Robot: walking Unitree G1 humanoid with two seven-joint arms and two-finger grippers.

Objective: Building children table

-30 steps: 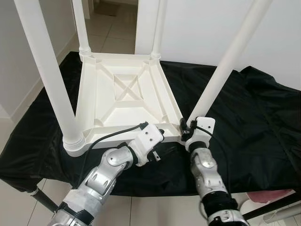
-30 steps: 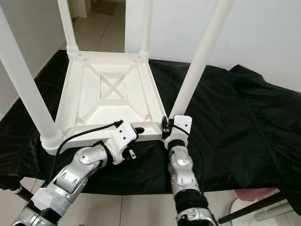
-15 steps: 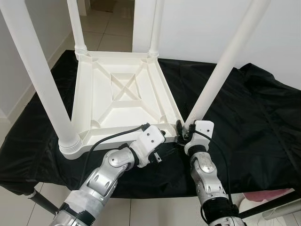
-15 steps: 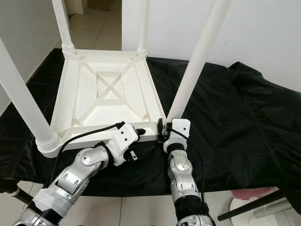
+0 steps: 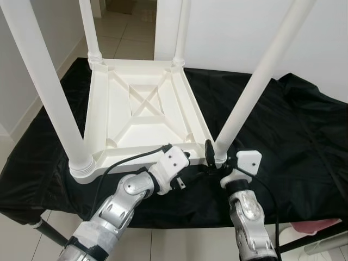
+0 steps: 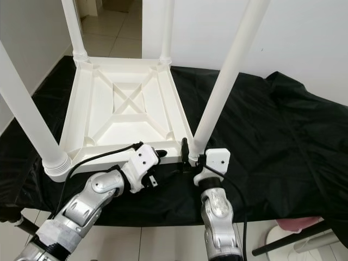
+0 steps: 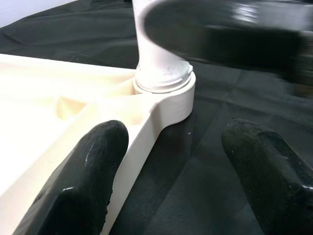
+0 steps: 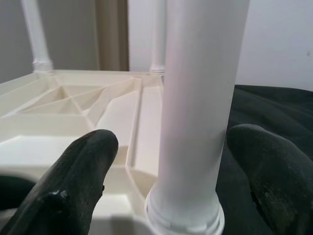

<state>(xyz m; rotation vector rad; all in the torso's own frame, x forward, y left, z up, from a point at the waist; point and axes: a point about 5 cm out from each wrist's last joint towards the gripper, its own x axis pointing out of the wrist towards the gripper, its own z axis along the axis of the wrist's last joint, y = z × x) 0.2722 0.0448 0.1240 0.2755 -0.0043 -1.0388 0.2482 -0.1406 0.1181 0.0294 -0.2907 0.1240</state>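
Seating the last leg (image 5: 255, 87) in the upturned table (image 5: 144, 117): I hold my right gripper (image 8: 166, 186) spread around its base, left gripper (image 7: 166, 161) parted astride the rim, and must next draw the right one back.

White walls (image 5: 228, 32), tiled floor (image 5: 122, 32), black cloth (image 5: 293, 125).

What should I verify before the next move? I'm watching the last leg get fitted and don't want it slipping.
1. Tabletop lies upside down on the black cloth: ok.
2. Near right leg sits in its corner socket: ok; fully tight: cannot tell.
3. Right gripper straddles that leg, fingers open: ok.
4. Left gripper open at the tabletop's near edge: ok.
5. Other three legs upright: ok.
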